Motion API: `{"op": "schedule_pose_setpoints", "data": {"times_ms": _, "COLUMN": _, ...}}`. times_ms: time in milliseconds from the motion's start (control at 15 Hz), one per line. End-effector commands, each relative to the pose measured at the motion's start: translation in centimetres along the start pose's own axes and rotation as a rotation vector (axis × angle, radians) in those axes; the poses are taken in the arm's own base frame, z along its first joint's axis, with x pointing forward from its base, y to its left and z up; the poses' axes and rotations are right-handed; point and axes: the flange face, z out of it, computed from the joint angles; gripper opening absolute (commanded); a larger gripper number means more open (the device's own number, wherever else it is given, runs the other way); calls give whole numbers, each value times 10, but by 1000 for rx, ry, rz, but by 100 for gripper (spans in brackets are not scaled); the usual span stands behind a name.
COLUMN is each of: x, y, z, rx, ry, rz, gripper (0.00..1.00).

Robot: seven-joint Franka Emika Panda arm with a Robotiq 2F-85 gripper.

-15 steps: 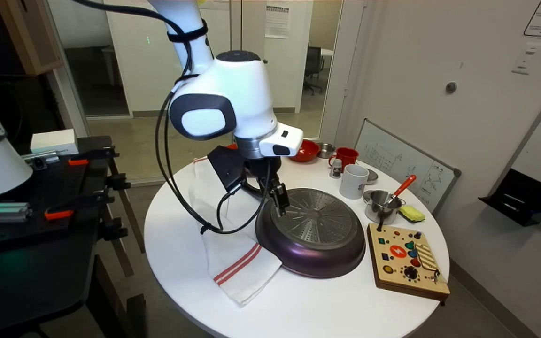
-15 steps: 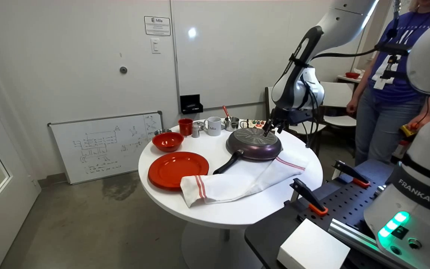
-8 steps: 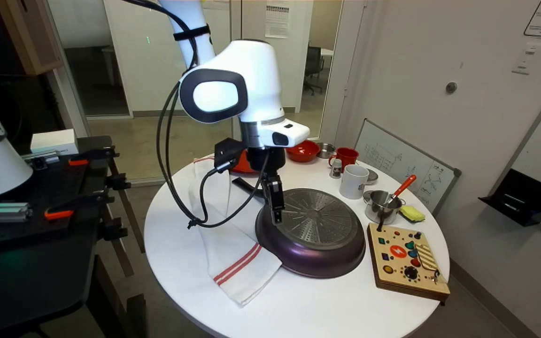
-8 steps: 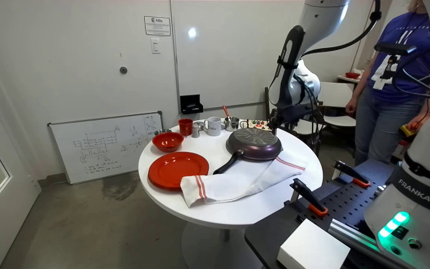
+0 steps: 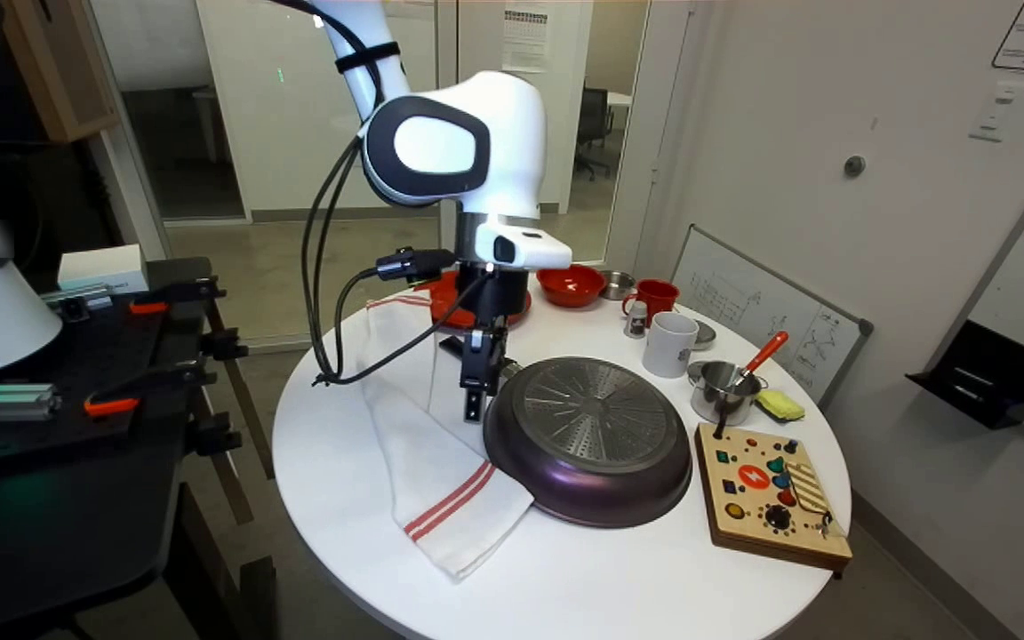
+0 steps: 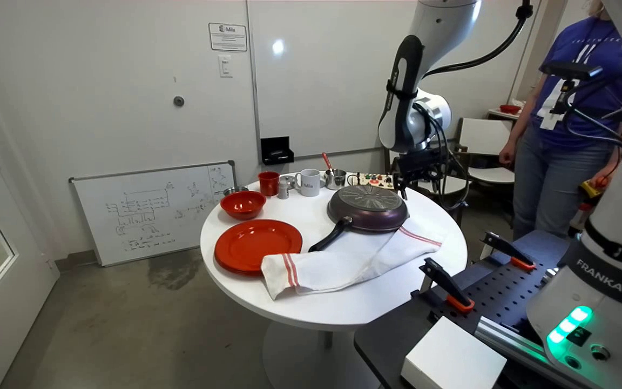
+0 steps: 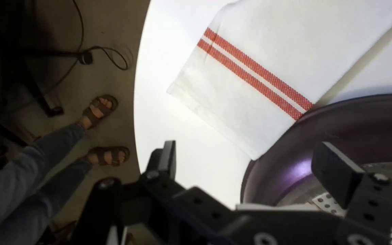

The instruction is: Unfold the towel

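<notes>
One towel (image 5: 432,467), white with red stripes near its ends, lay as a long, bent strip on the round worktop (image 5: 610,587), at about nine o'clock from the dark pan (image 5: 599,436) in an exterior view, one end slanting toward five o'clock. The pan sat bottom up, its handle (image 5: 451,346) toward ten. Seen from the wrist, that end of the towel had a corner against the pan's side; whether any cloth ran under the rim could not be told. The opposite end overlapped the edge of the red plate (image 6: 257,246), which sat at eight o'clock from the pan in an exterior view. The hand (image 7: 248,158) hung above the worktop; in an exterior view its fingers (image 5: 474,382) showed at nine o'clock from the pan, and the wrist view had them spread wide apart, holding nothing. Around the pan, in an exterior view, stood a red bowl (image 5: 571,296) at twelve, a white mug (image 5: 668,347) at one, and a metal pot (image 5: 718,402) at two with a yellow sponge (image 5: 779,404) just beside it, while a wooden board with knobs (image 5: 763,514) lay at four.
</notes>
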Motion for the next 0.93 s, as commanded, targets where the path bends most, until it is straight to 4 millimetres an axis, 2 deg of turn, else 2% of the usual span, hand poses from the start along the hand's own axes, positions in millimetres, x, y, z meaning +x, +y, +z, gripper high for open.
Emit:
{"op": "schedule_pose_setpoints", "data": {"times_ms": 0, "x": -5, "y": 7, "z": 24, "rx": -73, "ry": -92, "rz": 164, "gripper": 100}}
{"op": "schedule_pose_setpoints", "data": {"times_ms": 200, "x": -14, "y": 22, "z": 50, "rx": -87, "ry": -211, "rz": 284, "gripper": 100}}
{"op": "schedule_pose_setpoints", "data": {"times_ms": 400, "x": -18, "y": 30, "z": 68, "rx": -52, "ry": -302, "rz": 409, "gripper": 100}}
{"op": "schedule_pose_setpoints", "data": {"times_ms": 533, "x": -18, "y": 21, "z": 68, "rx": -19, "ry": -354, "rz": 495, "gripper": 100}}
{"op": "schedule_pose_setpoints", "data": {"times_ms": 867, "x": -14, "y": -31, "z": 42, "rx": 125, "ry": -451, "rz": 698, "gripper": 100}}
